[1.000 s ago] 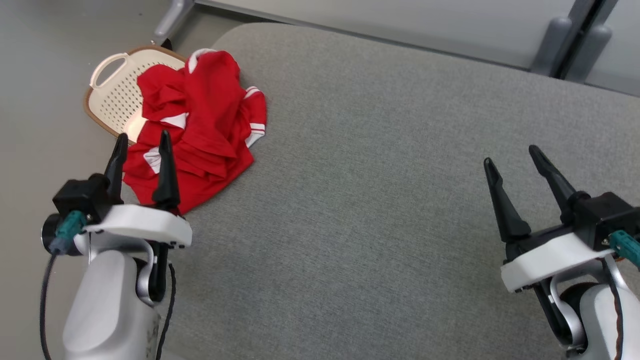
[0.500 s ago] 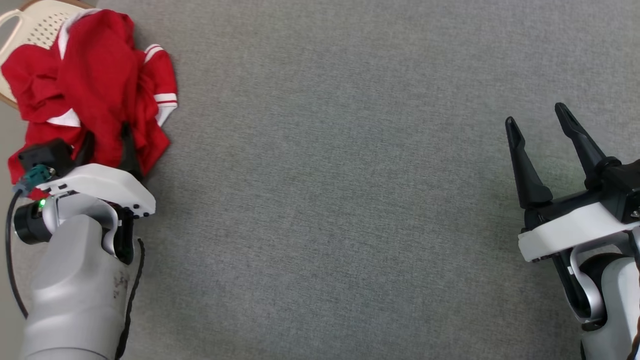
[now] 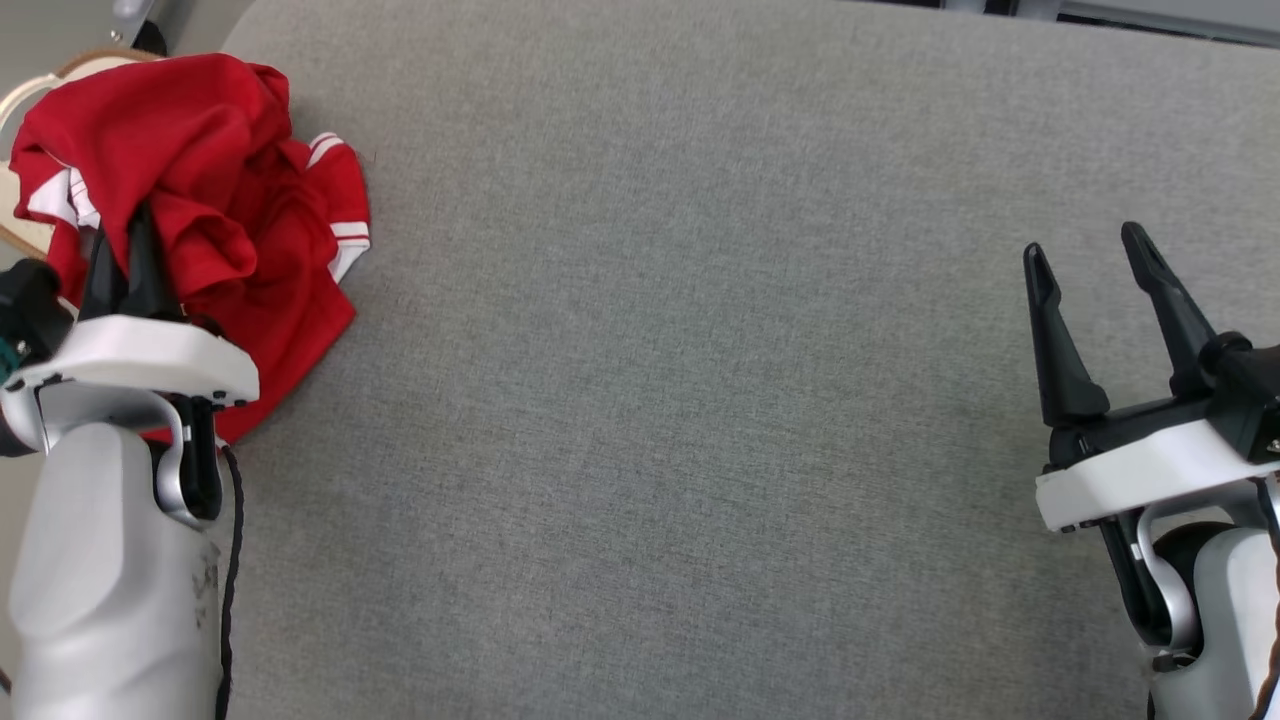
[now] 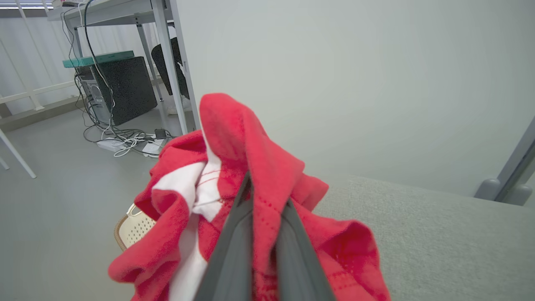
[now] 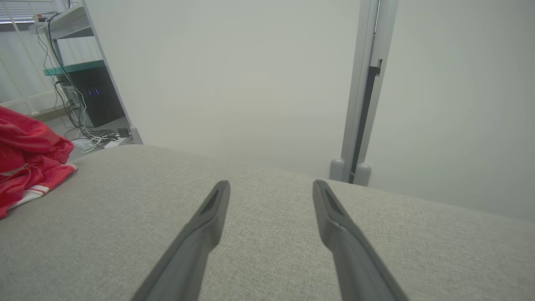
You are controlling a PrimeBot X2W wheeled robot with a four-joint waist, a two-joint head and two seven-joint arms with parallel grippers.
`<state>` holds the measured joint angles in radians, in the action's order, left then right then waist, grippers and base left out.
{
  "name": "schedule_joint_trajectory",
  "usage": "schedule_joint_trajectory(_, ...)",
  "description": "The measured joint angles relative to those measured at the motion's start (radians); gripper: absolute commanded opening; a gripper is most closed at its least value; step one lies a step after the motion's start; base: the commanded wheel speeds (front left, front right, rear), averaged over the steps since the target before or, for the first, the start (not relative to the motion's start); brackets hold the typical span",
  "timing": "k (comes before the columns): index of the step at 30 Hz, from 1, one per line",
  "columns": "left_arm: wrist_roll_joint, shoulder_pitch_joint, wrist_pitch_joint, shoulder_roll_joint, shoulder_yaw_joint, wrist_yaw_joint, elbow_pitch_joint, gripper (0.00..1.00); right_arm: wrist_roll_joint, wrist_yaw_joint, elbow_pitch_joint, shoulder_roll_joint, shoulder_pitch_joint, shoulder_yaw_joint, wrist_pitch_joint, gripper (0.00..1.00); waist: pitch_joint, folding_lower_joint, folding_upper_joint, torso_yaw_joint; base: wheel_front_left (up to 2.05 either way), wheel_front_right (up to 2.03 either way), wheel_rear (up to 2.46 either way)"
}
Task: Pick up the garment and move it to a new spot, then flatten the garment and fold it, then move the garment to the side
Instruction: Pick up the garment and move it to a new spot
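- Grey and cloth-covered, the bench (image 3: pixel 700 400) carries a red garment (image 3: pixel 250 200) with white trim, crumpled at one corner. Part of it is draped over a pale perforated basket (image 3: pixel 30 85) beyond the edge.
- The garment is judged light, soft and limp. No shape will be kept once it is lifted, loose parts will hang and drag, and a thinly pinched layer may slip out.
- A hold is best taken on a bunched fold or a thick hem rather than on a single layer.
- The left gripper (image 3: pixel 125 245) is closed on a raised fold. In the left wrist view, cloth is seen pressed between the two fingers (image 4: pixel 234 259) and peaks above their tips.
- The right gripper (image 3: pixel 1095 270) is held well apart from the garment over bare bench, its fingers spread with nothing between them.
- A second ago the left fingers were apart over the garment's near edge and the cloth lay lower. Now the fold is clamped and drawn up into a peak.
- The head camera has shifted meanwhile, so the garment's changed place in that view is not to be read as travel. The spread of the right fingers is unchanged.
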<state>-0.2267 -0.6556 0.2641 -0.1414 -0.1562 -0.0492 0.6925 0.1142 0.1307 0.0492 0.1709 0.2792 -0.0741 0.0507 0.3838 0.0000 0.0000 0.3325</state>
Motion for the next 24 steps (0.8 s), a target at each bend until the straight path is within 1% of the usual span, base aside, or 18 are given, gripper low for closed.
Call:
schedule_joint_trajectory(6, 0.044, 0.169, 0.000, 0.034, -0.003, 0.007, -0.254, 0.00, 0.007, 0.000, -0.014, -0.016, -0.034, 0.004, -0.020, 1.00, -0.068, 0.0000, 0.0000, -0.028, 0.00, 0.00, 0.00)
schedule_joint_trajectory(11, 0.069, 0.318, 0.000, 0.064, 0.049, 0.011, -0.434, 0.00, 0.009, 0.000, -0.019, -0.029, -0.068, 0.009, -0.030, 1.00, -0.116, 0.0000, 0.0000, -0.070, 0.00, 0.00, 0.00)
schedule_joint_trajectory(13, 0.073, 0.373, -0.013, 0.073, 0.086, 0.012, -0.498, 0.00, 0.012, 0.000, -0.022, -0.036, -0.086, 0.011, -0.033, 1.00, -0.136, 0.0000, 0.0000, -0.087, 0.00, 0.00, 0.00)
schedule_joint_trajectory(14, 0.076, 0.421, -0.036, 0.080, 0.126, 0.012, -0.563, 0.00, 0.013, 0.000, -0.025, -0.046, -0.102, 0.009, -0.035, 1.00, -0.154, 0.0000, 0.0000, -0.108, 0.00, 0.00, 0.00)
schedule_joint_trajectory(17, 0.079, 0.478, -0.080, 0.086, 0.193, 0.014, -0.645, 0.00, 0.017, 0.000, -0.028, -0.055, -0.124, 0.006, -0.038, 1.00, -0.178, 0.0000, 0.0000, -0.146, 0.00, 0.00, 0.00)
schedule_joint_trajectory(21, 0.078, 0.515, -0.133, 0.089, 0.302, -0.005, -0.715, 0.00, 0.025, 0.000, -0.027, -0.069, -0.137, -0.003, -0.042, 1.00, -0.199, 0.0000, 0.0000, -0.208, 0.00, 0.00, 0.00)
schedule_joint_trajectory(24, 0.077, 0.516, -0.165, 0.090, 0.387, -0.020, -0.736, 0.00, 0.031, 0.000, -0.026, -0.078, -0.136, -0.015, -0.044, 1.00, -0.204, 0.0000, 0.0000, -0.266, 0.00, 0.00, 0.00)
